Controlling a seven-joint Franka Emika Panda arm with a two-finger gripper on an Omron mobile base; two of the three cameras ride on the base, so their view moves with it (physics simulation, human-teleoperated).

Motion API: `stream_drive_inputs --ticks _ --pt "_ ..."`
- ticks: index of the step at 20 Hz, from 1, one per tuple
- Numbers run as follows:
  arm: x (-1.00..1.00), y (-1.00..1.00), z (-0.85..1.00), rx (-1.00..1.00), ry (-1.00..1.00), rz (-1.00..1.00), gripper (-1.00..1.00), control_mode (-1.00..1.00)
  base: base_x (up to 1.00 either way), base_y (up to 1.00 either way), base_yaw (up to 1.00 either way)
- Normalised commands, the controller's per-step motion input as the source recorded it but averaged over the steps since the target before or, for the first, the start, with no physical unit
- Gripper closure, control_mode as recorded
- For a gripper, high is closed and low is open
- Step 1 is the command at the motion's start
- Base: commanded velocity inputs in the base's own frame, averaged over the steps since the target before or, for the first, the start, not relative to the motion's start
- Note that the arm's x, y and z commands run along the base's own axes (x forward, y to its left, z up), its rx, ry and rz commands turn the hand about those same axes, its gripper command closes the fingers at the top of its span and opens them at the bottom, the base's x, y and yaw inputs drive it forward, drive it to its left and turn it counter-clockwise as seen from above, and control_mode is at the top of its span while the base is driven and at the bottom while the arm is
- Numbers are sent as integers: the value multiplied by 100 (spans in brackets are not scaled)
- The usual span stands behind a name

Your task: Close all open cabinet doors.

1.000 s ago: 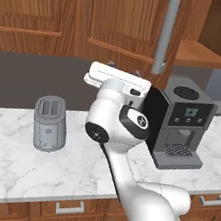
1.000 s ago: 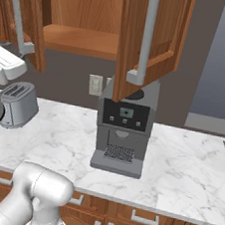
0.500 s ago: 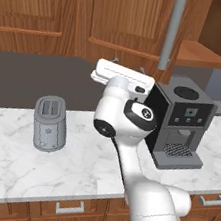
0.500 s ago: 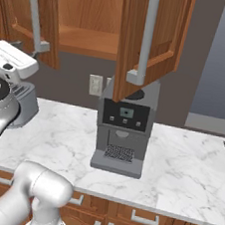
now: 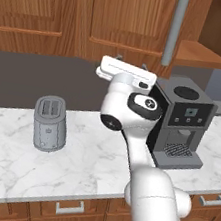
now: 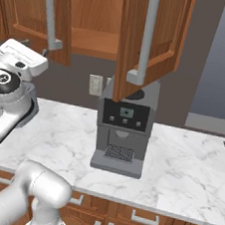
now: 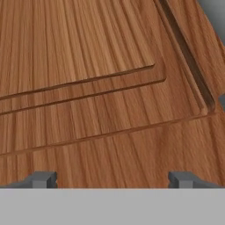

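Two cabinet doors hang open over the counter. The left cabinet door (image 6: 61, 22) with its grey bar handle (image 6: 52, 11) stands swung out, and its panelled face (image 7: 101, 88) lies close in front of the hand camera. The right cabinet door (image 6: 149, 39) juts out above the coffee machine. My gripper (image 5: 132, 62) is open, raised against the left door's outer face (image 5: 132, 20), below and left of that door's handle (image 5: 175, 26). In the hand view my gripper (image 7: 112, 179) has its fingertips (image 7: 40, 179) spread wide with nothing between them.
A grey toaster (image 5: 49, 123) stands on the marble counter (image 5: 84, 164) to my arm's left. A dark coffee machine (image 6: 122, 131) sits under the open cabinet's shelf (image 6: 93, 42). A wall outlet (image 6: 94, 84) is behind it. Drawer fronts (image 5: 66, 209) run below the counter.
My hand has risen and moved toward the left door's face. That door has swung a little toward the cabinet. The right door has not moved.
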Motion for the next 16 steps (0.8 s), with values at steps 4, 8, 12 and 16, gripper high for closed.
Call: stream_drive_inputs --ticks 4,8,12,16 --pt "26 -9 -1 0 0 6 -100 -100 0 0 0" --pt "24 -12 0 0 0 10 -100 -100 0 0 0" --pt "26 -8 0 0 0 13 -100 -100 0 0 0" --pt "21 -5 0 0 0 13 -100 -100 0 0 0"
